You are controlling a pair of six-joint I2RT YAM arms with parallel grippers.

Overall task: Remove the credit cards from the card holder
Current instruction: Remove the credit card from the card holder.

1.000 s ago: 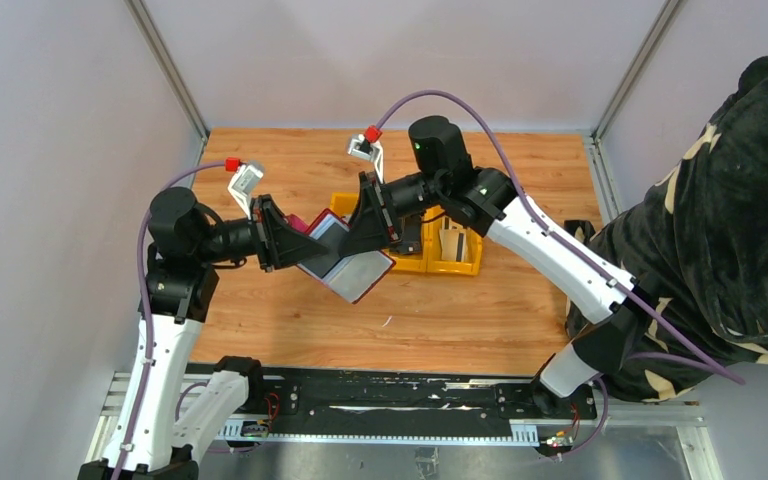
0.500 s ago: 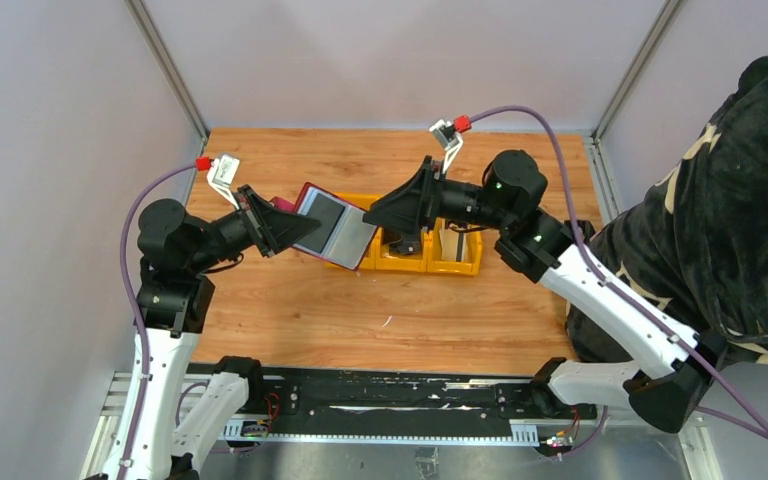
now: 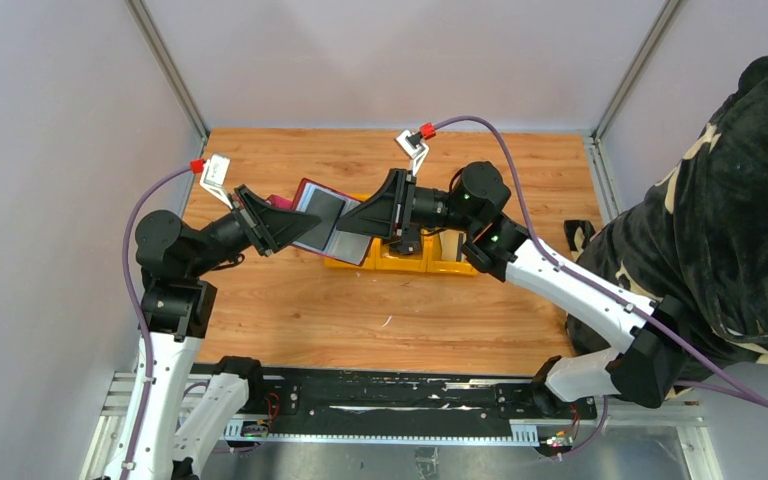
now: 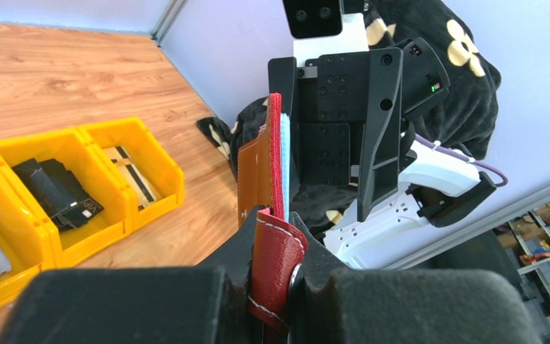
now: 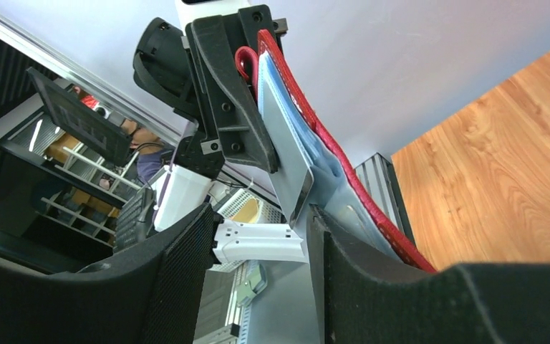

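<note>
**Card holder** [image 3: 330,235]: dark red folding case, held open in the air above the wooden table [image 3: 410,320], toward 11 o'clock from the table's centre. Its lined inner face is turned up toward the top camera. The left wrist view shows it edge-on and upright.

**Credit card** [image 5: 286,158]: grey, lying flat against the pale blue lining. Its lower edge stands out from the holder.

**Left gripper** [image 3: 282,228]: at 9 o'clock of the holder, jaws pressed together on the holder's edge by the pink-red tab [image 4: 276,266].

**Right gripper** [image 5: 261,222]: at 3 o'clock of the holder, jaws spread with one on either side of the card's projecting edge. Contact with the card cannot be made out.

**Yellow bin** [image 3: 460,268]: three compartments, on the table at 4 o'clock of the holder. A bulky black object lies in the middle compartment.
</note>
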